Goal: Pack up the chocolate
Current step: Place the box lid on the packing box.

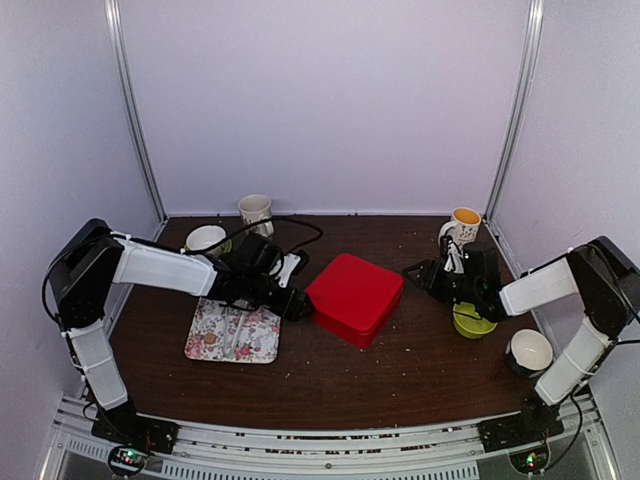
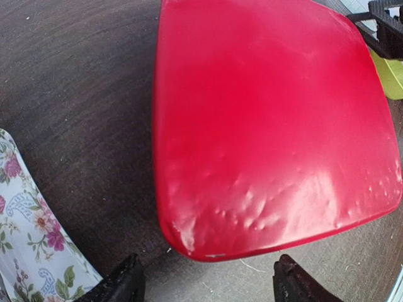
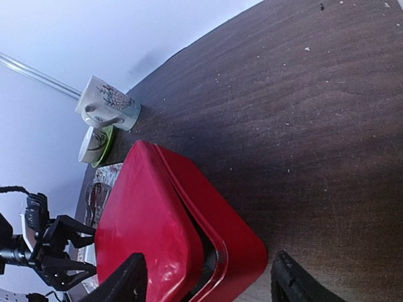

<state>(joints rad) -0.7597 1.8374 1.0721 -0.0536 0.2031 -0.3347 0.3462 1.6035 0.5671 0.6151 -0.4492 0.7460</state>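
A red box [image 1: 355,297] stands mid-table with its red lid [image 3: 145,226] sitting askew, a dark gap showing along the edge over the base [image 3: 242,242]. The chocolate is hidden; a small tan spot [image 1: 210,339] on the floral tray [image 1: 232,332] may be a piece, I cannot tell. My left gripper [image 1: 297,303] is open at the box's left corner, its fingertips [image 2: 126,283] spread just short of the lid [image 2: 271,126]. My right gripper [image 1: 413,273] is open at the box's right corner, which lies between its fingertips [image 3: 129,280] without being gripped.
Metal tongs lie on the floral tray [image 2: 31,239]. A white cup [image 1: 255,210] and a cup on a green saucer [image 1: 205,240] stand at the back left. At the right are a cup with an orange inside [image 1: 463,225], a green bowl [image 1: 473,322] and a white cup [image 1: 529,352].
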